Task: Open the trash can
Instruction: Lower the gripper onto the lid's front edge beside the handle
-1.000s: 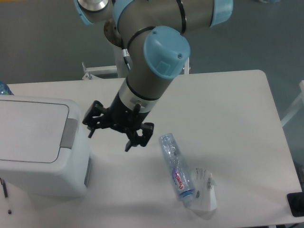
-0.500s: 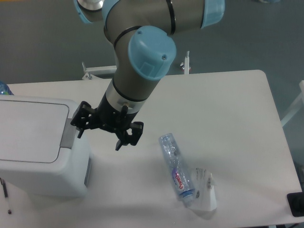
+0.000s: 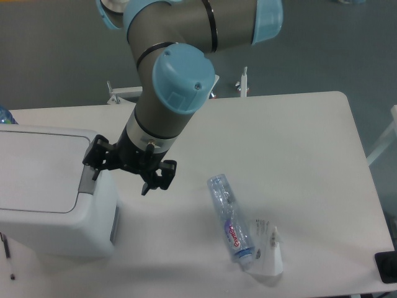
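Observation:
The white boxy trash can (image 3: 53, 192) stands at the table's left edge with its flat lid (image 3: 37, 171) down. A grey push tab (image 3: 88, 180) sits on its right rim. My black two-finger gripper (image 3: 119, 183) hangs open just right of the tab. Its left finger (image 3: 95, 162) is over the bin's upper right corner, beside the tab, and its right finger (image 3: 156, 180) is over the bare table. Nothing is held between them. The grey and blue arm (image 3: 170, 81) reaches down from the top.
A clear plastic bottle (image 3: 230, 217) lies on its side right of the gripper. A crumpled white wrapper (image 3: 268, 251) rests beside the bottle's lower end. A black object (image 3: 387, 267) pokes in at the lower right corner.
The arm and open gripper have moved left, from mid-table toward the trash can. The left finger now reaches the bin's right rim by the tab. The lid has not moved.

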Available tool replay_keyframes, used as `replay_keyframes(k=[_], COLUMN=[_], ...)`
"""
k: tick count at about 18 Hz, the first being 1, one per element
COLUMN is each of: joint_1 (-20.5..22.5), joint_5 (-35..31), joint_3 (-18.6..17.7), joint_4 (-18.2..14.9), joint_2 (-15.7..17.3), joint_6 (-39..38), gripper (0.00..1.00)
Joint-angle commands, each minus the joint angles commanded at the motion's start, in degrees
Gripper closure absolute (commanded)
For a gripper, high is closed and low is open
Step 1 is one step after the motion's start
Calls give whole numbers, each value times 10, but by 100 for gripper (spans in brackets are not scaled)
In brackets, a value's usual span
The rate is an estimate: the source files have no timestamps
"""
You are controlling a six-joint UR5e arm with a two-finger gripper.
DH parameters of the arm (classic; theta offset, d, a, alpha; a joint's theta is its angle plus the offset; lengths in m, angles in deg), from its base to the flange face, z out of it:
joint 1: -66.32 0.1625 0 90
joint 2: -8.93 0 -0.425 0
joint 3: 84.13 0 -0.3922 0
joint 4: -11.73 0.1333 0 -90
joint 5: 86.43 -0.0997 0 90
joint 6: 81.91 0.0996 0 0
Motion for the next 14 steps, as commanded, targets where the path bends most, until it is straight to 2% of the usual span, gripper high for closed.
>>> replay_keyframes(k=[14], joint_1=[0], joint_5=[-10], joint_3=[-1], joint_4=[1], joint_2=[1], joint_6=[-1], gripper=[0])
